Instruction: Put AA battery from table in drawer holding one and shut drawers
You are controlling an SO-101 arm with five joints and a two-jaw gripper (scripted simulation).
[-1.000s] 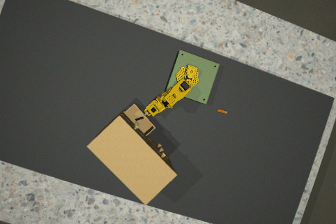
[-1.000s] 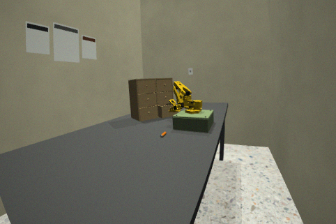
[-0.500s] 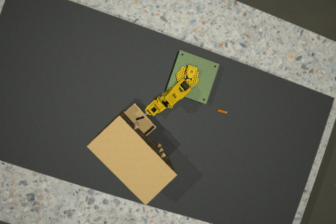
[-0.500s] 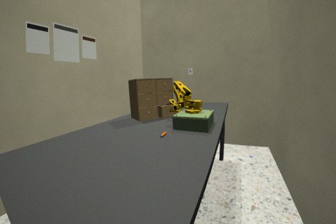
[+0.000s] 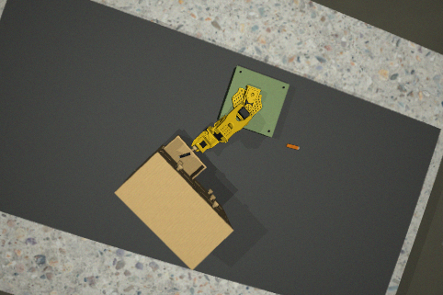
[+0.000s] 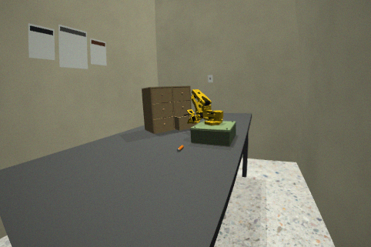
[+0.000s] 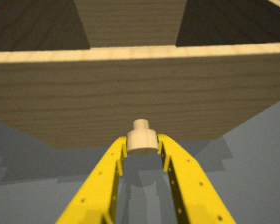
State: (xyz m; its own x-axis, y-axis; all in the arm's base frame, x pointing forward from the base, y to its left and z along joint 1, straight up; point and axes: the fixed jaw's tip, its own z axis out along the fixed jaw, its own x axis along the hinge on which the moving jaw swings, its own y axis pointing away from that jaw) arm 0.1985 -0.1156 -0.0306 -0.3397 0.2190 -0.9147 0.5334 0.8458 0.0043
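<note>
A wooden chest of drawers [image 5: 174, 208] stands on the dark table; it also shows in the side view [image 6: 166, 108]. One bottom drawer is pulled out, with a dark small object [image 5: 184, 154] lying inside. My gripper [image 7: 142, 150] is shut on that drawer's round wooden knob [image 7: 142, 138], right at the drawer front [image 7: 136, 102]. The gripper also shows from above [image 5: 198, 145]. The orange AA battery [image 5: 292, 147] lies on the table right of my base, apart from the arm; it also shows in the side view [image 6: 180, 148].
My arm stands on a green base plate [image 5: 255, 100]. The other drawers, with small knobs [image 5: 212, 197], sit in the chest front. The table edge runs beyond the battery on the right.
</note>
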